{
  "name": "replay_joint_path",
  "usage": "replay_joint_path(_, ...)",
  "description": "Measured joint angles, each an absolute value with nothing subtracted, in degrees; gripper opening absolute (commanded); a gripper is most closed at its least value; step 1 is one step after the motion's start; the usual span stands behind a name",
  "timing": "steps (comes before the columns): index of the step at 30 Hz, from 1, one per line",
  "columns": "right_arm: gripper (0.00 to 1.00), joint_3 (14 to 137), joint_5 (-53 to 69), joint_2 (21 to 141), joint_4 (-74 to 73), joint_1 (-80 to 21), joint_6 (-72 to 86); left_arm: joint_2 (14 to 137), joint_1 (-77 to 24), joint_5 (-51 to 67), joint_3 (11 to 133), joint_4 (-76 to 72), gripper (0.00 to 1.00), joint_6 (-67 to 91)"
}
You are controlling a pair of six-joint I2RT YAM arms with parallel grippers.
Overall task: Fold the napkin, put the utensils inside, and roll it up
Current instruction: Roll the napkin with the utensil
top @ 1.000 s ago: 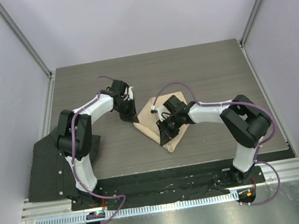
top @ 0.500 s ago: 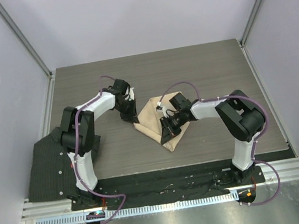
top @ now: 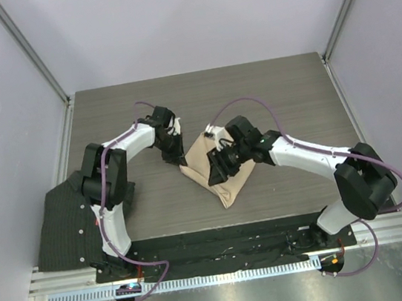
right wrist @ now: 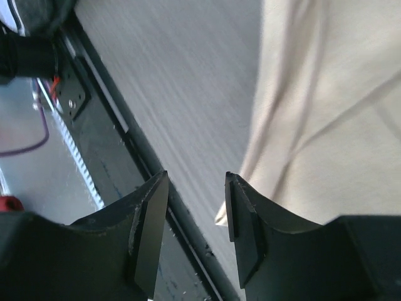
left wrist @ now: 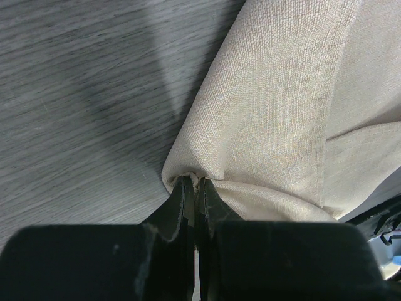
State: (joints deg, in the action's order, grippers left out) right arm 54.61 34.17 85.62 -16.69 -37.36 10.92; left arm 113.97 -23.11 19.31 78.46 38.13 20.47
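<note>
Left gripper (left wrist: 195,187) has its jaws pinched on a folded corner of the beige napkin (left wrist: 276,113), which lies folded in the middle of the table (top: 267,89). My right gripper (right wrist: 195,188) hangs over the napkin's edge, jaws spread, nothing between them. The dark ribbed cloth (top: 61,222) sits off at the left edge.

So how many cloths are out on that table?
2. The beige napkin lies in the middle, one corner pinched by the left tool; the dark ribbed cloth lies at the near left. Smaller ones could hide underneath.
</note>
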Motion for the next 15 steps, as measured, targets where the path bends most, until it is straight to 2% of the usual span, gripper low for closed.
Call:
replay_joint_path(8,0.48,54.81,29.39,91.81,-20.38,-48.58,12.6,113.97,-23.11,19.38,78.46,38.13,0.0,20.47)
replay_joint_path(15,0.48,56.21,23.59,95.29,-25.04,-50.24,12.67,113.97,-23.11,19.51,78.46,38.13,0.0,20.43)
